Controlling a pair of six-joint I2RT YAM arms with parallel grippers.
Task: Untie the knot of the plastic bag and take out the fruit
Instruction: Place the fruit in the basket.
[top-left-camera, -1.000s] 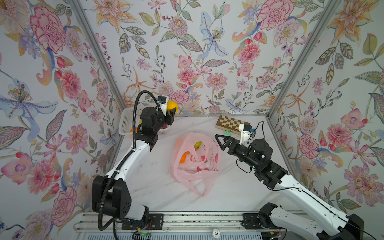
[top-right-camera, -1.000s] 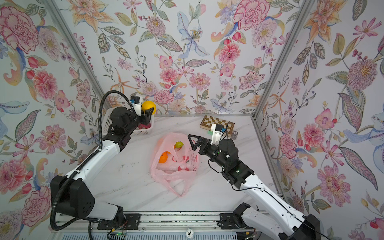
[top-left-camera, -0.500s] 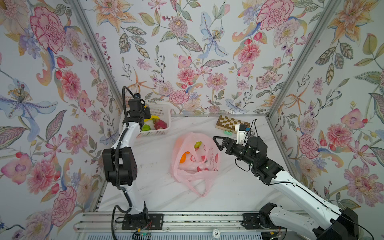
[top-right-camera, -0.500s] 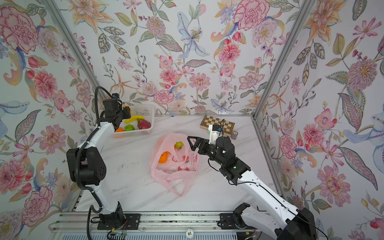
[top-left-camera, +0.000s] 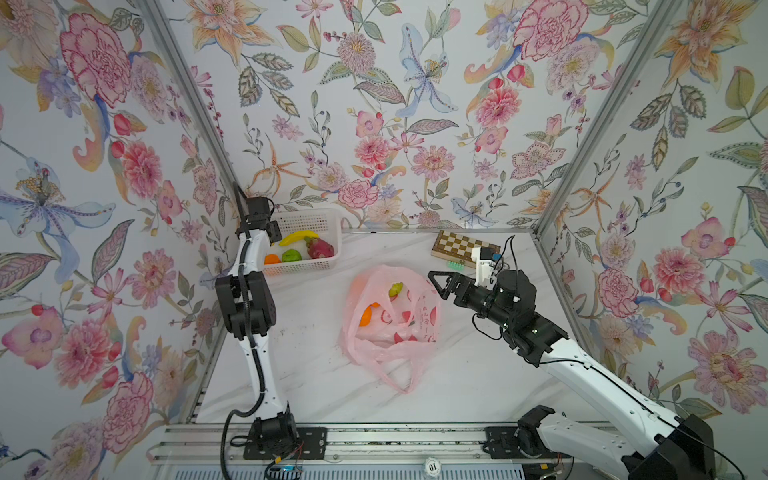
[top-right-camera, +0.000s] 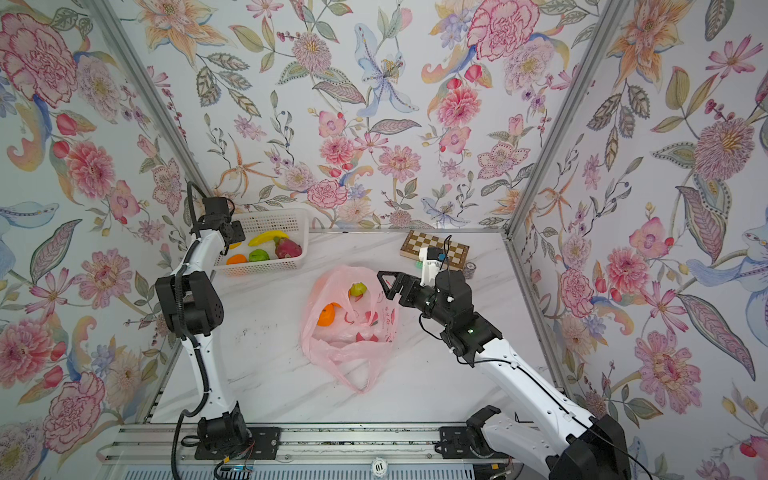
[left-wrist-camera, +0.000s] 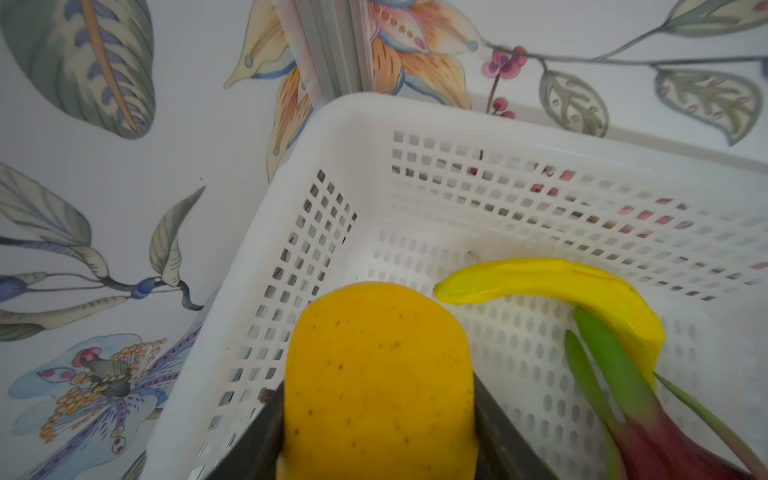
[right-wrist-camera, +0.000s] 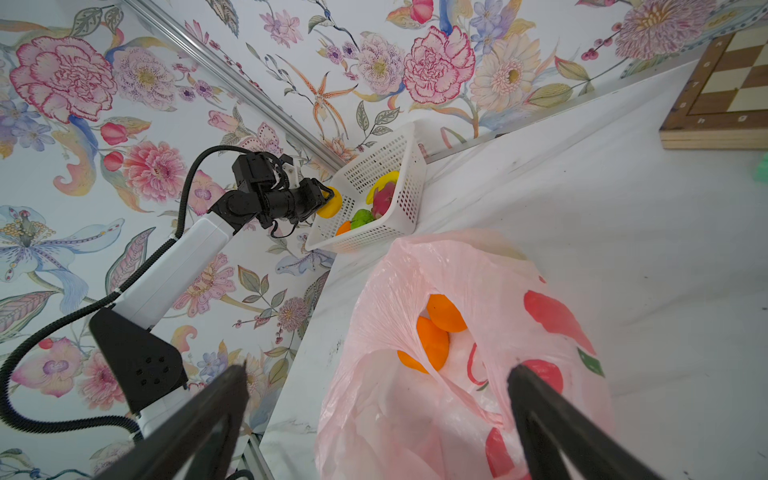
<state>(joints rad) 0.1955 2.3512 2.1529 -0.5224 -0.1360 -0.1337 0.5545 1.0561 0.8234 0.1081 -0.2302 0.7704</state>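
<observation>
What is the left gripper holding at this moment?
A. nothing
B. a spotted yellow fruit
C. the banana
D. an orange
B. In the left wrist view the left gripper has its jaws pressed against both sides of a spotted yellow fruit by a corner of the white basket, while the banana lies loose inside the basket.

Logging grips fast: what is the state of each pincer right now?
Left pincer: shut on the yellow fruit, over the basket.
Right pincer: open, empty, by the plastic bag.
</observation>
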